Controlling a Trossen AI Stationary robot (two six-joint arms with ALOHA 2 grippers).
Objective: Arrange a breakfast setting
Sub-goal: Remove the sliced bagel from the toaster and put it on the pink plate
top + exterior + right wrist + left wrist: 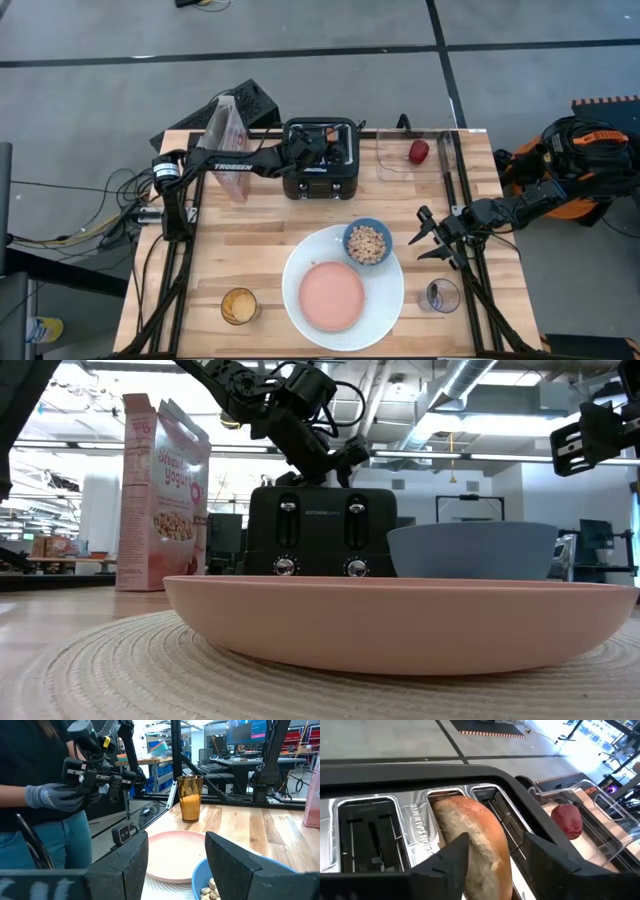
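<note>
A toasted bagel half (pixel 475 835) stands on edge in a slot of the black toaster (pixel 320 160) at the table's far side. My left gripper (pixel 492 840) hovers over the toaster, slanting down, with one finger on each side of the bagel half. A small red fruit (pixel 418 151) lies in a clear tray to the right of the toaster. Near the front, a pink plate (pixel 332 297) and a blue bowl (pixel 368 243) of cereal sit on the large white placemat (pixel 385 310). My right gripper (pixel 425 235) waits open at the right edge. My left gripper straddles the upper part of the bagel half (pixel 485 855), which sticks up out of the slot. One finger (pixel 455 857) overlaps its cut side in the wrist view, and I cannot tell whether it touches. The other finger (pixel 540 852) stands a narrow gap away.
A pink cereal box (pixel 228 150) stands left of the toaster. A glass of orange juice (pixel 239 306) is at the front left and an empty glass (pixel 440 296) at the front right. A person's gloved hand (pixel 55 797) holds a device beyond the table's front side.
</note>
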